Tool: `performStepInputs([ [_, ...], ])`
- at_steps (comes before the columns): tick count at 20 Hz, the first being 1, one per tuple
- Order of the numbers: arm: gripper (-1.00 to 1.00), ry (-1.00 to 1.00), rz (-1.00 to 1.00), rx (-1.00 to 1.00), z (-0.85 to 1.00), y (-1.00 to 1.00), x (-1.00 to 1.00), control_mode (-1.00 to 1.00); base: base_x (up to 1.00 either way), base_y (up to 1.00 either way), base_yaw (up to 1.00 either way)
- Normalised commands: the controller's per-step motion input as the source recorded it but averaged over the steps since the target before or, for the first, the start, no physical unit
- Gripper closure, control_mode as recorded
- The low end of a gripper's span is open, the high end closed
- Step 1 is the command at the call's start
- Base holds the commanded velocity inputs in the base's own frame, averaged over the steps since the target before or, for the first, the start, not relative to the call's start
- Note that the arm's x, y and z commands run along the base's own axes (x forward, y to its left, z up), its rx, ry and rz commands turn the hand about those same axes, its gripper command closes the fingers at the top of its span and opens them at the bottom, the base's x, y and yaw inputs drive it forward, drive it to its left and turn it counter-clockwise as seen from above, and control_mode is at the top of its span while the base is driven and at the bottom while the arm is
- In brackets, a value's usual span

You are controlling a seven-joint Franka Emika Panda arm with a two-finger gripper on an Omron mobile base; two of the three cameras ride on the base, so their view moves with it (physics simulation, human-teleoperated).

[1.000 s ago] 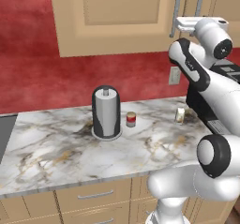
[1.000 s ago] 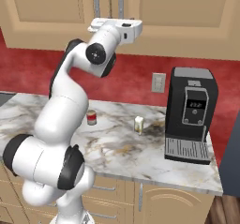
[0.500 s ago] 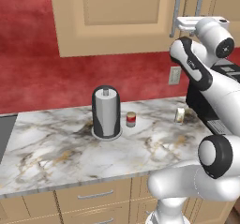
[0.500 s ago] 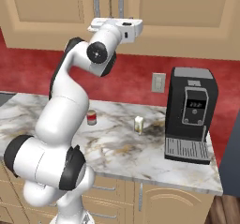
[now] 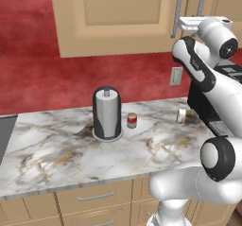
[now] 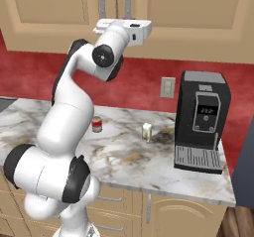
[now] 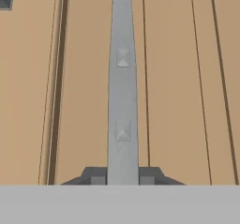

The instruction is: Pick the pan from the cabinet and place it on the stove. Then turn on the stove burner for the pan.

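Observation:
The cabinet (image 5: 118, 17) hangs above the counter with its doors closed, so the pan is hidden. My gripper (image 5: 179, 26) is raised to the lower end of the right door's long grey bar handle (image 5: 178, 5). In the hand view that handle (image 7: 123, 78) runs straight up from between my two dark fingertips (image 7: 96, 176), and the gripper (image 7: 123, 177) is shut on it. From the right base view the gripper (image 6: 101, 27) sits at the same handle (image 6: 101, 3). A dark sliver of the stove (image 5: 4, 135) shows at the counter's left edge.
On the marble counter (image 5: 56, 159) stand a grey paper towel holder (image 5: 107, 112), a small red can (image 5: 132, 120) and a pale jar (image 5: 181, 117). A black coffee machine (image 6: 201, 119) stands at the right end, with a wall outlet (image 6: 167, 87) beside it.
The jaws have closed onto the cabinet door handle. The arm has stayed almost where it was, and the door is still closed.

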Motion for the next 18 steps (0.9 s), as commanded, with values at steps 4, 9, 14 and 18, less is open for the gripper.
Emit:
performStepInputs([
  [4,1.0,0.05,0.03,0.0,-0.01,-0.01,-0.02,-1.0,0.0,0.0,0.0],
  [9,1.0,0.01,0.03,0.0,0.05,-0.27,-0.39,-1.0,0.0,0.0,0.0],
  [14,1.0,0.07,0.02,0.0,0.17,-0.24,-0.67,-1.0,0.0,0.0,0.0],
  [18,1.0,0.07,0.02,0.0,0.16,-0.29,-0.81,-1.0,0.0,0.0,0.0],
])
